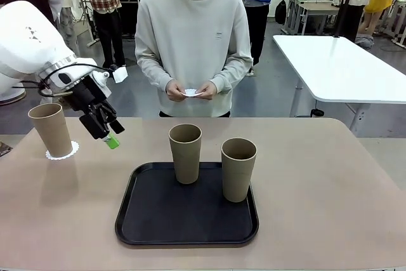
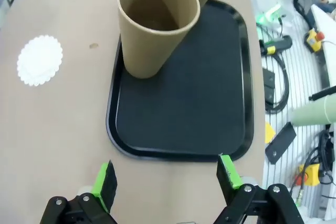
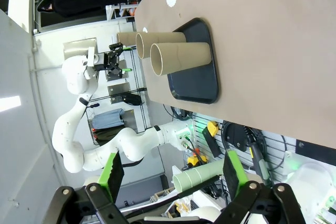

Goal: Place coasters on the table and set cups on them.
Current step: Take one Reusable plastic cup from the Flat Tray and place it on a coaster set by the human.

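Observation:
One tan cup (image 1: pixel 51 129) stands on a white lacy coaster (image 1: pixel 63 152) at the table's (image 1: pixel 330 182) far left. Just right of it my left gripper (image 1: pixel 108 132) hovers open and empty; between its fingertips (image 2: pixel 167 179) lies bare tabletop. Two more cups (image 1: pixel 185 152) (image 1: pixel 238 169) stand on the black tray (image 1: pixel 158 220); the nearer cup (image 2: pixel 152 24) looms large in the left wrist view. Another coaster (image 2: pixel 40 60) lies bare on the table beside the tray. The person's hands hold a third coaster (image 1: pixel 190 92). My right gripper (image 3: pixel 173 169) is open, off the table's side.
The person stands at the far edge, opposite the tray. A white table (image 1: pixel 342 68) stands behind at the right. Cables and tools (image 2: pixel 278 77) lie on the floor past the table's near edge. The right wrist view takes in the left arm (image 3: pixel 79 93) and the tray (image 3: pixel 197 72).

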Motion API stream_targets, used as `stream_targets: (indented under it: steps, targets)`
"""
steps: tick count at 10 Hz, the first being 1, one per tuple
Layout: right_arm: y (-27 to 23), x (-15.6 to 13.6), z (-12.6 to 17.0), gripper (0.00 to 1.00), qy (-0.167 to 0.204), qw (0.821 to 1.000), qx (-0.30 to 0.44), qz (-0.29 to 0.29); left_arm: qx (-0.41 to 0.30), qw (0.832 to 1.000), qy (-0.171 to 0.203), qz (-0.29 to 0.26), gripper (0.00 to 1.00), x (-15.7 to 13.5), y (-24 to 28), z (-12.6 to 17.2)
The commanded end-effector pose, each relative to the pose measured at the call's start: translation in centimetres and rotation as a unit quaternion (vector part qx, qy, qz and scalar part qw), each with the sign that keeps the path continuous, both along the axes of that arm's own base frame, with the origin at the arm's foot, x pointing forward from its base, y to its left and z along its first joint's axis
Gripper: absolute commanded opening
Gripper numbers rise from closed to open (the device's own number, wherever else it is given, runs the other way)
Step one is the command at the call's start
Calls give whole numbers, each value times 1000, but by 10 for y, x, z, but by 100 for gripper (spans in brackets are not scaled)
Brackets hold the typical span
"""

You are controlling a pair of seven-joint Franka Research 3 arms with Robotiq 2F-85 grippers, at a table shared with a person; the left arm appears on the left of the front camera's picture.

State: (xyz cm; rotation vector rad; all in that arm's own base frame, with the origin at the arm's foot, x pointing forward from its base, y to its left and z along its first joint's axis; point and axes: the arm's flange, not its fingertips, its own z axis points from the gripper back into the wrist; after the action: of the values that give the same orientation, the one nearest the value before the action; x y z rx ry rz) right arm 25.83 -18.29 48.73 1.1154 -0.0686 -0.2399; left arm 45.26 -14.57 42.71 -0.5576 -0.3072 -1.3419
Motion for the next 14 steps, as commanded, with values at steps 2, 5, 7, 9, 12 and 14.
stream_targets:
  steps: [2, 5, 7, 9, 12, 14]
  targets:
    - [-1, 2, 0, 100, -11, 1000, 8, 2, -117, 993, -18, 12, 100, 2, -5, -19]
    - [-1, 2, 0, 100, -11, 1000, 8, 2, -151, 988, -4, 9, 100, -4, -1, -30]
    - [-1, 2, 0, 100, -11, 1000, 8, 2, -127, 992, -14, 17, 100, 2, -7, -19]
    - [-1, 2, 0, 100, -11, 1000, 8, 2, -127, 992, -14, 17, 100, 2, -7, -19]
    - [-1, 2, 0, 100, -11, 1000, 8, 2, -189, 981, -33, 23, 100, -3, -2, -38]
    - [-1, 2, 0, 100, -11, 1000, 8, 2, -229, 970, -76, -4, 100, -15, -12, -68]
